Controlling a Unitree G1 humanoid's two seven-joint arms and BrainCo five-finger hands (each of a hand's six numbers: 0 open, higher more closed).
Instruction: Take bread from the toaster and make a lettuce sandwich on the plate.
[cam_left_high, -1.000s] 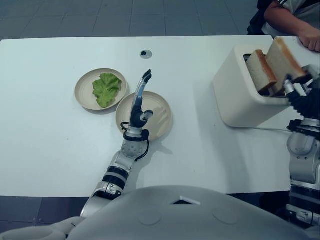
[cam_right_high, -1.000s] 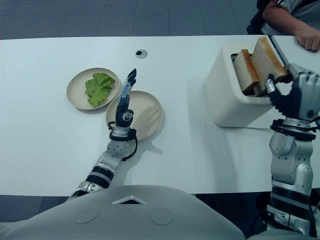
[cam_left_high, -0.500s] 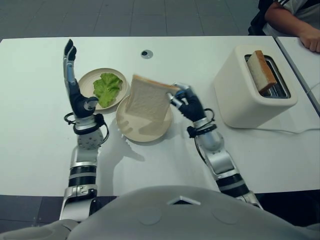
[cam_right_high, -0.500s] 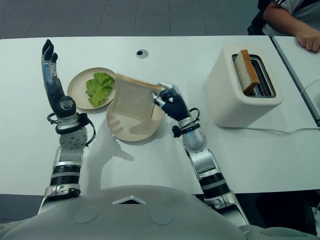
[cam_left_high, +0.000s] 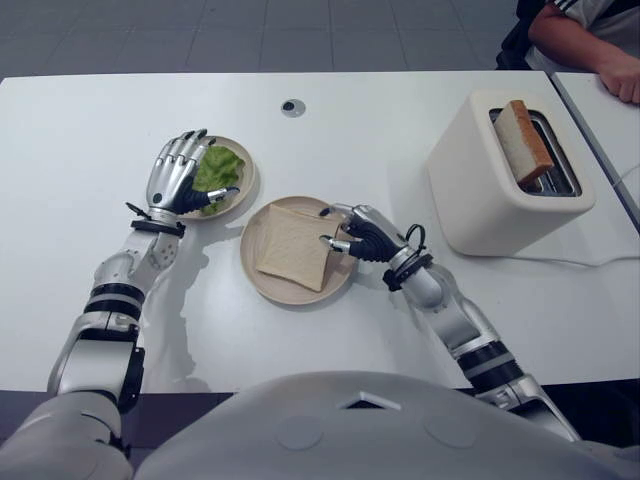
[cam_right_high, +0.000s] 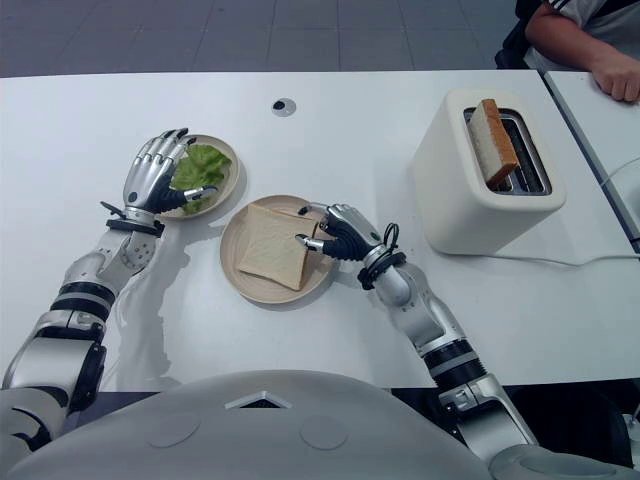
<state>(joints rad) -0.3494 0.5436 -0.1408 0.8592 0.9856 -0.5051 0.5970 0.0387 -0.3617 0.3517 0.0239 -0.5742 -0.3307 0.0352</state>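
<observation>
Looking down at the white tabletop (cam_left_high: 400, 130), you find a bread slice (cam_left_high: 293, 247) lying flat on the tan plate (cam_left_high: 290, 296) at the middle. The robot's right hand (cam_left_high: 358, 236) sits at the slice's right edge over the plate's rim, and you cannot tell whether it grips the slice or has let go. To the left, the left hand (cam_left_high: 178, 180) hovers spread and grasping nothing over a smaller plate (cam_left_high: 250, 180) holding a lettuce leaf (cam_left_high: 225, 168), while the white toaster (cam_left_high: 480, 200) stands at the right with a second bread slice (cam_left_high: 522, 140) upright in one slot.
</observation>
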